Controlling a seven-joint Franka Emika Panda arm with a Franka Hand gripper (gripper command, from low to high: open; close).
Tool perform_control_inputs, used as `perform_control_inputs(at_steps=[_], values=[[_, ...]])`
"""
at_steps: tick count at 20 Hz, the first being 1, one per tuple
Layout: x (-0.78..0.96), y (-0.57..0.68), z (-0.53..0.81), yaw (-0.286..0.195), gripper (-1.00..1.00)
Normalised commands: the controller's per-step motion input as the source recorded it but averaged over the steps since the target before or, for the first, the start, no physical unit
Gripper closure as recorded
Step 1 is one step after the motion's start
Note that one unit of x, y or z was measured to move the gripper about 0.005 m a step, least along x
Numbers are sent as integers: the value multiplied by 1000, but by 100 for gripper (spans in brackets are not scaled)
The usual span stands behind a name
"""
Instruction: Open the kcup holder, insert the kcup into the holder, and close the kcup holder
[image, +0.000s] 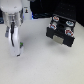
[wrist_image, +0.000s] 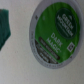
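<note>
The kcup (wrist_image: 54, 30) fills much of the wrist view, a white pod seen from above with its round green lid facing the camera. In the exterior view only a small green spot of the kcup (image: 21, 48) shows, low on the white table right beside the tips of my gripper (image: 15, 48). The gripper points downward on the exterior view's left, and blur hides how its jaws stand. The kcup holder (image: 61, 11), a black box, stands at the exterior view's right.
Several red-and-white-topped pods (image: 67, 32) sit in the round slots on the holder's top. A dark teal shape (wrist_image: 5, 27) shows at the wrist view's edge; I cannot tell what it is. White tabletop (image: 45, 62) lies between the gripper and the holder.
</note>
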Motion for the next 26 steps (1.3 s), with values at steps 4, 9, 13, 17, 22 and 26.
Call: perform_control_inputs(at_steps=[4,9,13,17,22,26], values=[[-36,-1,-112,-152,-100],[-60,1,-31,-133,-100],[-53,6,0,-89,100],[-34,2,-4,-27,100],[2,64,-120,-15,100],[9,93,-38,0,100]])
